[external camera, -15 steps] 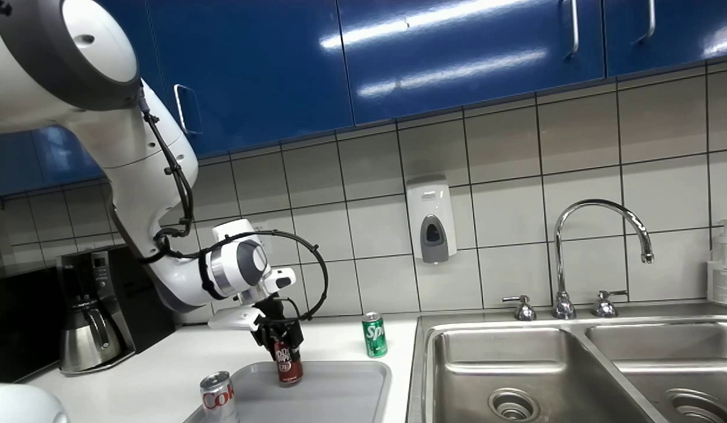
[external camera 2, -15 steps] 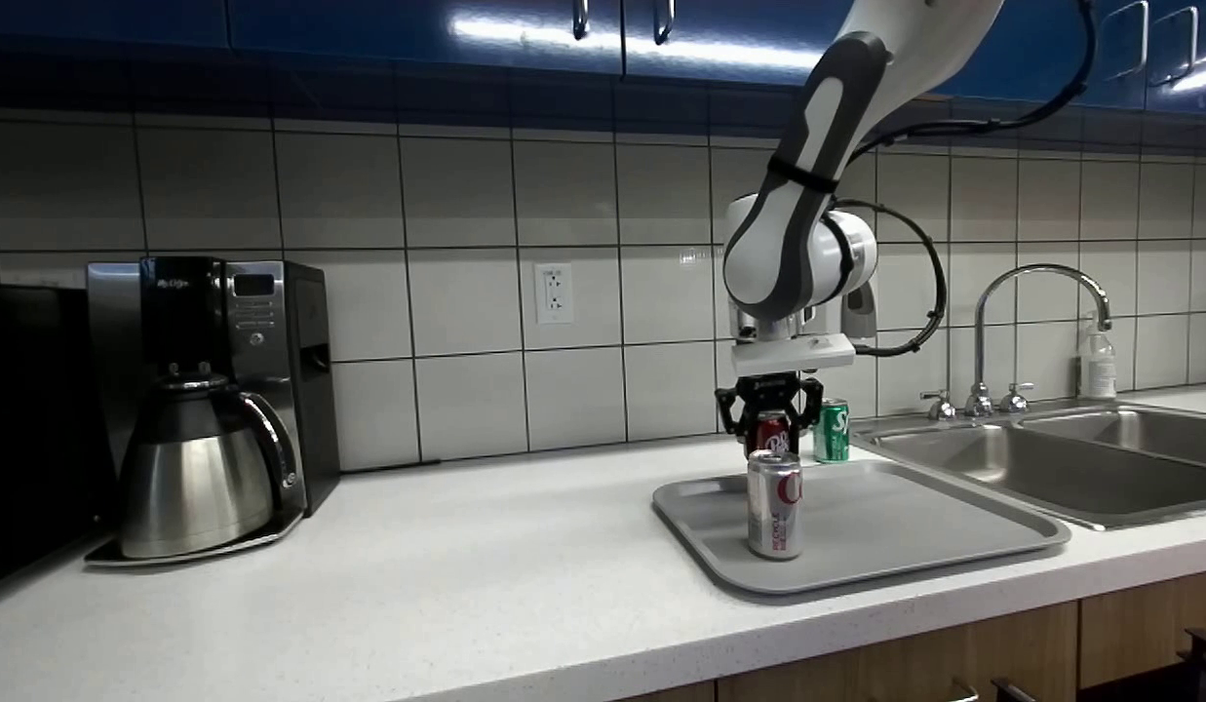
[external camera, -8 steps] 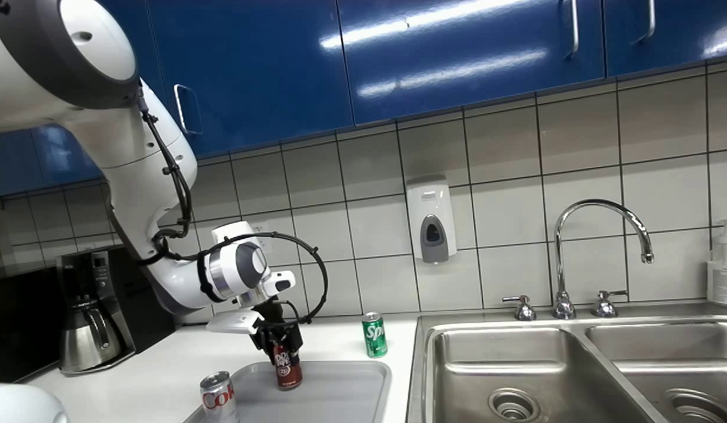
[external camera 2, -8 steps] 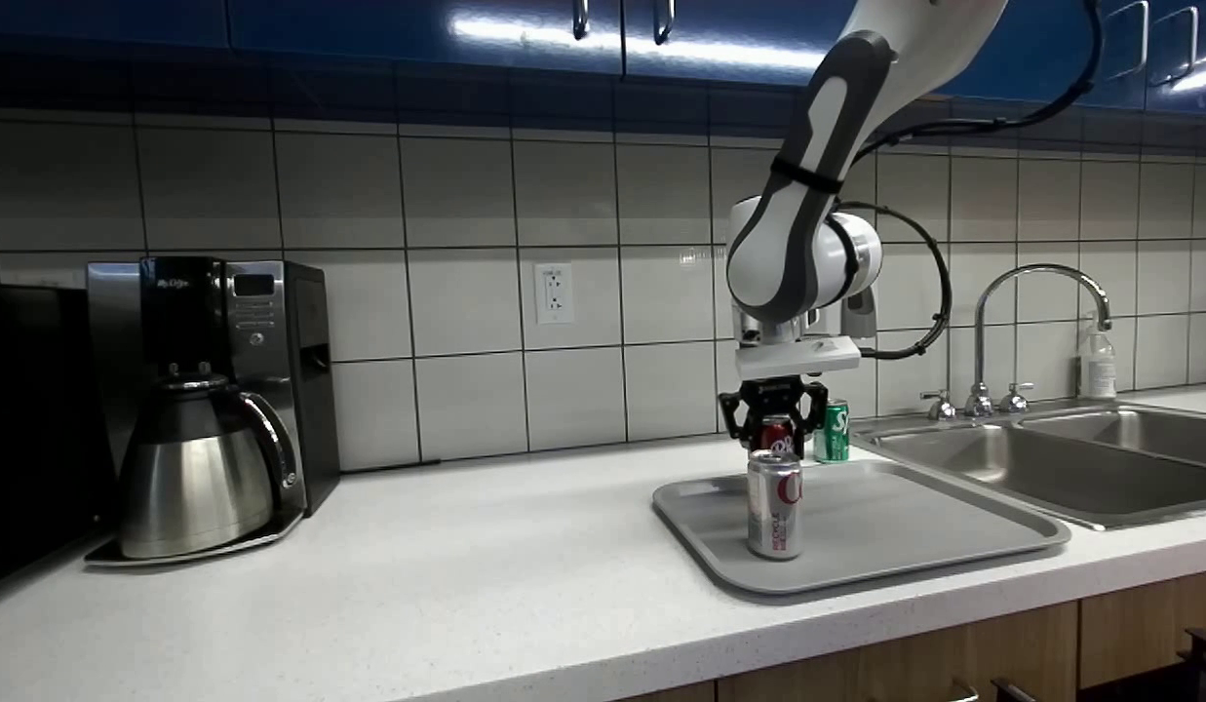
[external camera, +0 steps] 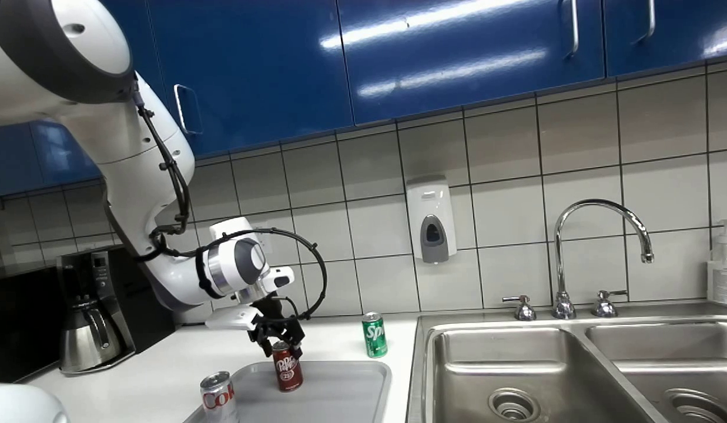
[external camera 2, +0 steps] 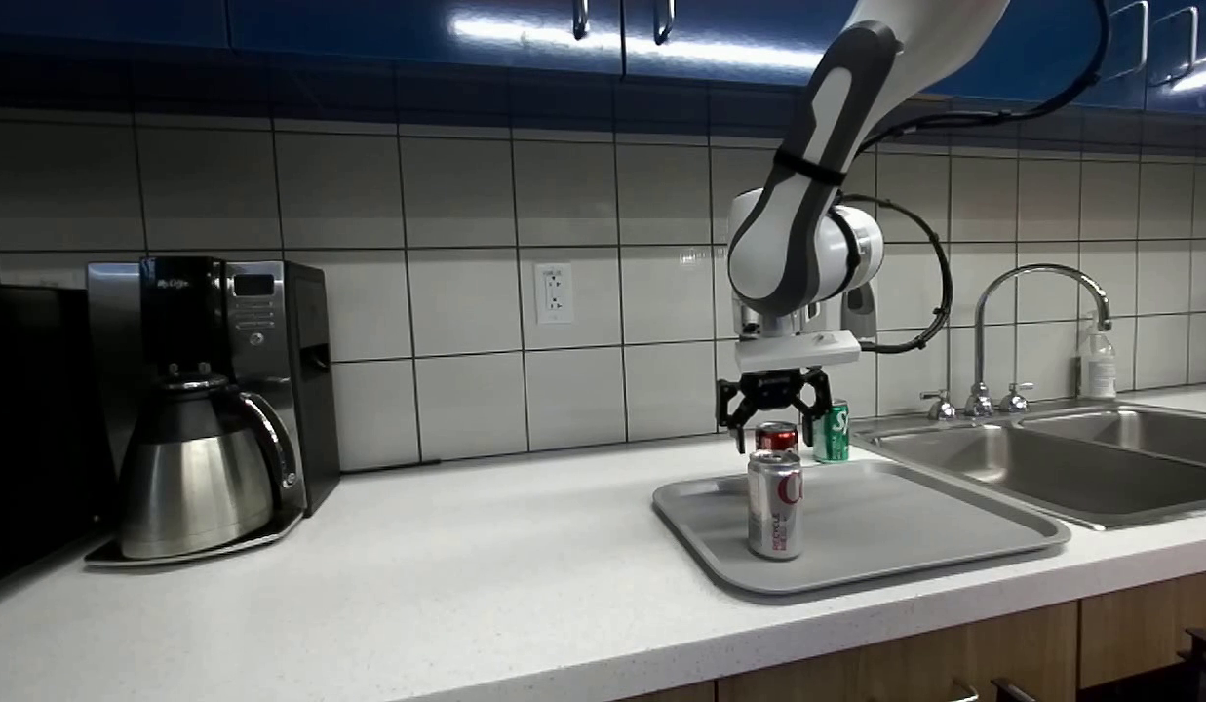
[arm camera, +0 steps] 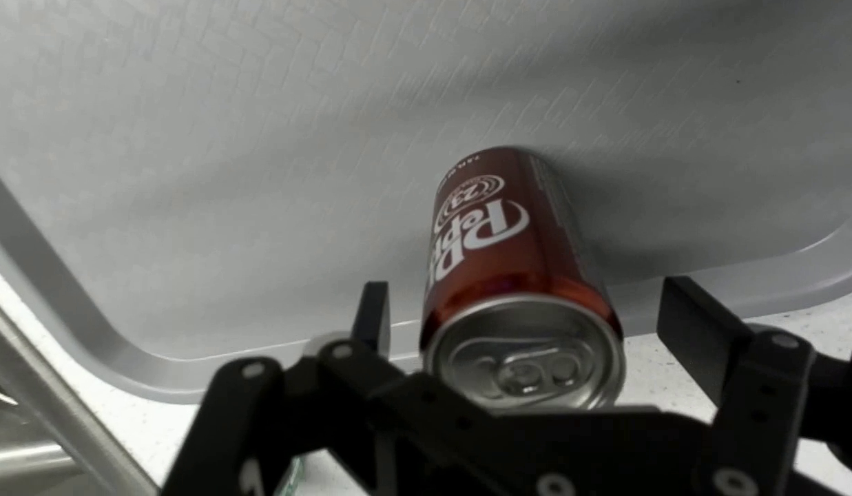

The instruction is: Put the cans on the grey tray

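Streaks of glare, soft shadows

In both exterior views I get long white glare on the blue cabinets (external camera: 422, 64) above the grey tray (external camera 2: 924, 526). High behind the tray, the tiled wall (external camera 2: 456, 195) sinks into dim shade; the white bench (external camera 2: 417, 585) around the tray comes through bright, and the steel sink (external camera: 498, 349) beside it carries highlights. On my wrist view, broad soft-edged shadows cross the tray, its texture looks smeary, and the tool (arm camera: 525, 310) over it shows near-black.
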Available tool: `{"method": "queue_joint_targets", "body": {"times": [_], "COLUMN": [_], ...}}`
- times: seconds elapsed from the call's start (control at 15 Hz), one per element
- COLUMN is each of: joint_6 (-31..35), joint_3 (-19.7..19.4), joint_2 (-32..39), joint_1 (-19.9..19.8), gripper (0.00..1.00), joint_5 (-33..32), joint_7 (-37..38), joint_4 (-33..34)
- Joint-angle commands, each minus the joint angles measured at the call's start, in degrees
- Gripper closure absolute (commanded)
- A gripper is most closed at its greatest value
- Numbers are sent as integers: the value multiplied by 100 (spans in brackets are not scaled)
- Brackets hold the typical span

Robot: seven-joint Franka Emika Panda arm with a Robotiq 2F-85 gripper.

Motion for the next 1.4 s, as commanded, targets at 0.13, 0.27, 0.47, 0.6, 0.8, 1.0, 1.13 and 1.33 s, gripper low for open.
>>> {"method": "queue_joint_targets", "body": {"times": [0.13,0.27,0.47,0.6,0.8,1.0,1.13,1.33], "joint_6": [-51,-85,-144,-144,-106,-56,-17,-29], "joint_3": [0,11,62,86,86,55,33,128], "joint_2": [-536,-652,-780,-820,-853,-849,-841,-658], "joint_1": [-70,-101,-211,-311,-467,-644,-768,-885], "gripper": [0,0,0,0,0,0,0,0], "joint_5": [-623,-886,-1224,-1346,-1475,-1530,-1535,-1341], "joint_7": [504,707,971,1071,1160,1133,1074,917], "joint_4": [-257,-262,-242,-230,-229,-231,-232,-106]}}
